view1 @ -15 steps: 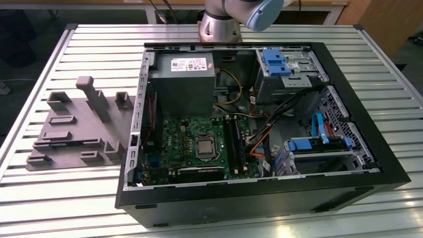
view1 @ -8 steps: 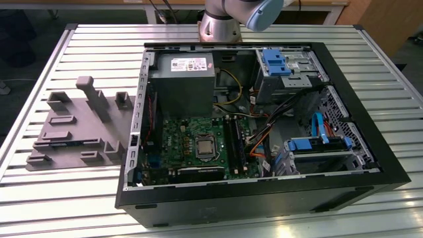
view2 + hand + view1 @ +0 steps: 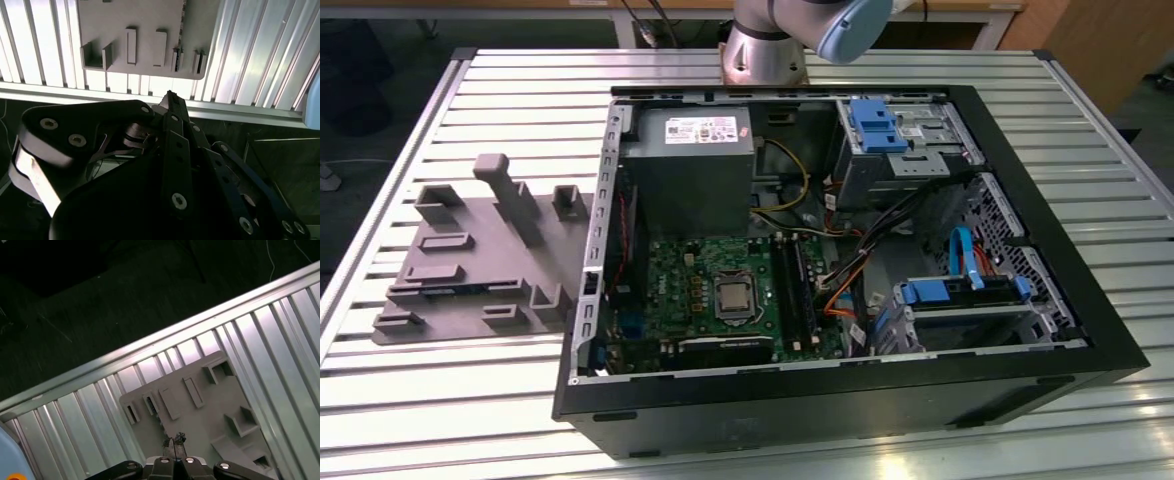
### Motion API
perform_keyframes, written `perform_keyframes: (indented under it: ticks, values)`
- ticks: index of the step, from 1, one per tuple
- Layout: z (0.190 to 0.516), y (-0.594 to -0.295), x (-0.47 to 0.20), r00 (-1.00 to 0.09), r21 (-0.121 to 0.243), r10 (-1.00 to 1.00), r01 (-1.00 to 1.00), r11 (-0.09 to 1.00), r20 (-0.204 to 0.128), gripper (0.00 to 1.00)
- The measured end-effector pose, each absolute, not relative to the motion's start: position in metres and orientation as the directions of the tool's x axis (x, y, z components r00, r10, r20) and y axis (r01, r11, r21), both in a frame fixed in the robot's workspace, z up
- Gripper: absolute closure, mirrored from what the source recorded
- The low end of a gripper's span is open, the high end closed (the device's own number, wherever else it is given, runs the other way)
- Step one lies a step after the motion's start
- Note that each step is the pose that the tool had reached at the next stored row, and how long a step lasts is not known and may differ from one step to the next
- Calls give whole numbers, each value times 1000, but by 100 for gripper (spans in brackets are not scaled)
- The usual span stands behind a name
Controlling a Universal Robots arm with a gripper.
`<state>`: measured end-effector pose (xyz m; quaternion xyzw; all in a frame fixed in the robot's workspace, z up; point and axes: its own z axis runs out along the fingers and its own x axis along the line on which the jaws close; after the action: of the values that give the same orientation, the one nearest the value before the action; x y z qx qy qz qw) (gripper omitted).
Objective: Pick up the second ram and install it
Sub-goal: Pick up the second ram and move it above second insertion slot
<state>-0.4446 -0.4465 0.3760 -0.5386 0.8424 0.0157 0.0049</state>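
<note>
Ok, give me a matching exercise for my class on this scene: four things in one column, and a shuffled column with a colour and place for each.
Things
1 fixture
2 power supply
3 drive caddy
4 motherboard

Colour and place
A green, flat inside the case
B blue, inside the case
C grey, on the table outside the case
D silver box with a label, inside the case

Pairs: 1-C, 2-D, 3-B, 4-A

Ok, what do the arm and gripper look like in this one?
The arm is a silver-grey tube with a pale blue joint cap. The gripper is black, built of flat linkage bars pinned with silver screws.
</note>
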Motion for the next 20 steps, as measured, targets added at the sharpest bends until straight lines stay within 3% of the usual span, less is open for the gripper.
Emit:
perform_keyframes:
  ticks: [20]
  values:
    - [375, -446, -445, -289, 21, -957, -957, 288, -25, 89]
